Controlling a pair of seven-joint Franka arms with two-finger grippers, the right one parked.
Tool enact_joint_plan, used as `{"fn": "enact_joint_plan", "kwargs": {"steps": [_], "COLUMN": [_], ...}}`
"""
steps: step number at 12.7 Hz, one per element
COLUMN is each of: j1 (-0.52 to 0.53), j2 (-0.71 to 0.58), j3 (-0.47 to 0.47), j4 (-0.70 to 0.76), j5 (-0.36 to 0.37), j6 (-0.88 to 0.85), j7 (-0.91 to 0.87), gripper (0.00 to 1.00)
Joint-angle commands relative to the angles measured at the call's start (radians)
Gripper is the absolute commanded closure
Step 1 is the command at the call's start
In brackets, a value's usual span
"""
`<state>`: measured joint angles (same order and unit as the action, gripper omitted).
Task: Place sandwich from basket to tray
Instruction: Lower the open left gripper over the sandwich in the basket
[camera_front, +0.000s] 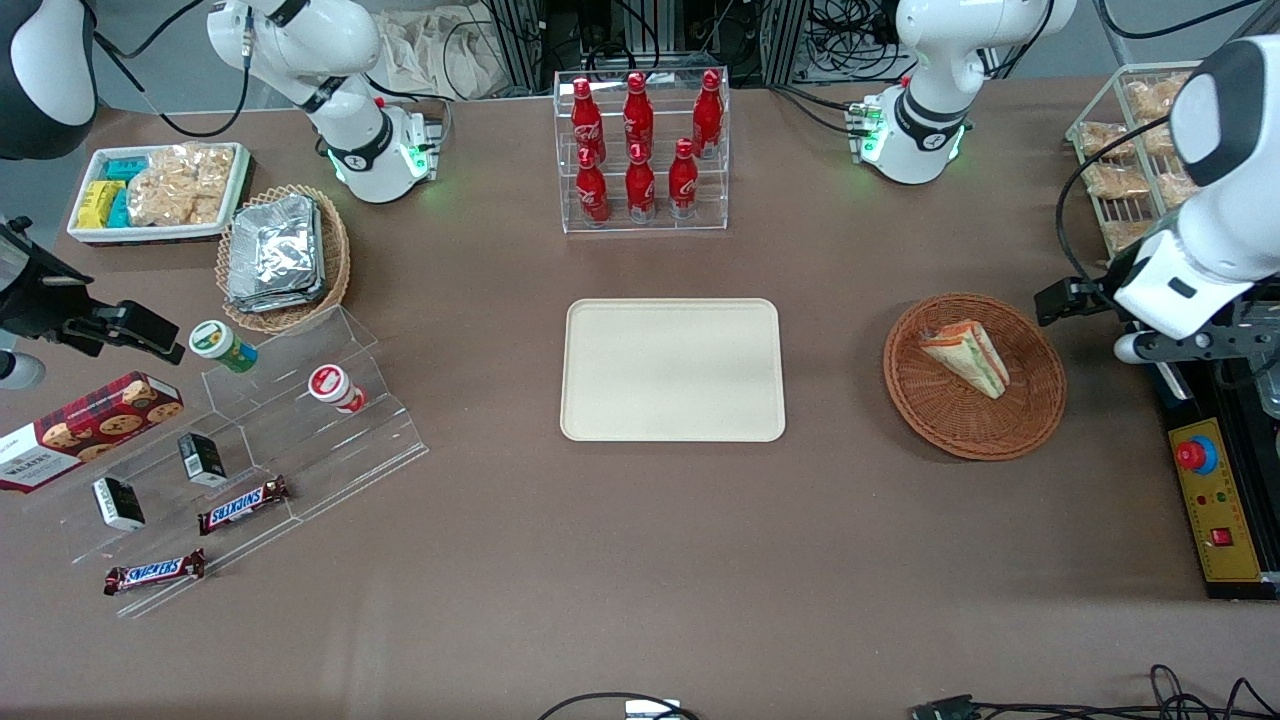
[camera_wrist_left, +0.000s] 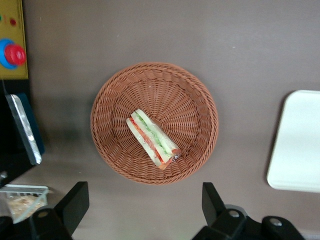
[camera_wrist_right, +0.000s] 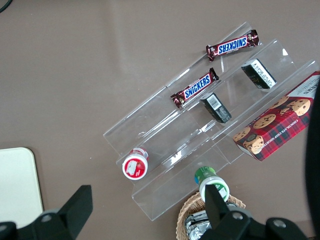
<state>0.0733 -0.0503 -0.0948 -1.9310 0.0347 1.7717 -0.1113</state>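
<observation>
Sandwich (camera_front: 968, 357) lies on its side inside the reddish-brown basket (camera_front: 1030, 420), resting on the wicker floor with its green, orange and red filling layers facing up in my wrist view. Nothing else is in the basket with it. My gripper (camera_wrist_left: 145, 207) hangs above the table beside the basket rim, toward the working arm's end of the table, and touches neither the basket nor the sandwich. My jaws are spread wide, with both fingers (camera_wrist_left: 74, 201) apart and nothing between them. Tray (camera_front: 672, 368) sits flat at the middle of the table, well apart from the basket, its cream surface bare. A clear rack of red bottles (camera_front: 640, 150) stands farther from the front camera than the tray. A yellow control box with a red button (camera_front: 1215, 500) lies near the basket at the table edge.
</observation>
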Motion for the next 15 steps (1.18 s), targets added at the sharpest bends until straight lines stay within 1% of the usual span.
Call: {"fn": "enact_joint_plan", "kwargs": {"steps": [1,5,8,13,15], "j1": [0.006,0.011,0.033,0.031,0.031], "j2": [-0.112,-0.112,-0.117,-0.108,-0.085], "j3": [-0.002,-0.002,-0.002,-0.003,-0.003], "j4": [-0.221,-0.325,-0.413,-0.56,-0.598], "j5": [0.01,0.01,0.01,0.007,0.002], "j6": [0.157,0.267,0.359,0.57,0.646], "j7": [-0.091,-0.189,-0.214,-0.283,-0.318], "gripper": [0.0,0.0,0.0,0.0,0.0]}}
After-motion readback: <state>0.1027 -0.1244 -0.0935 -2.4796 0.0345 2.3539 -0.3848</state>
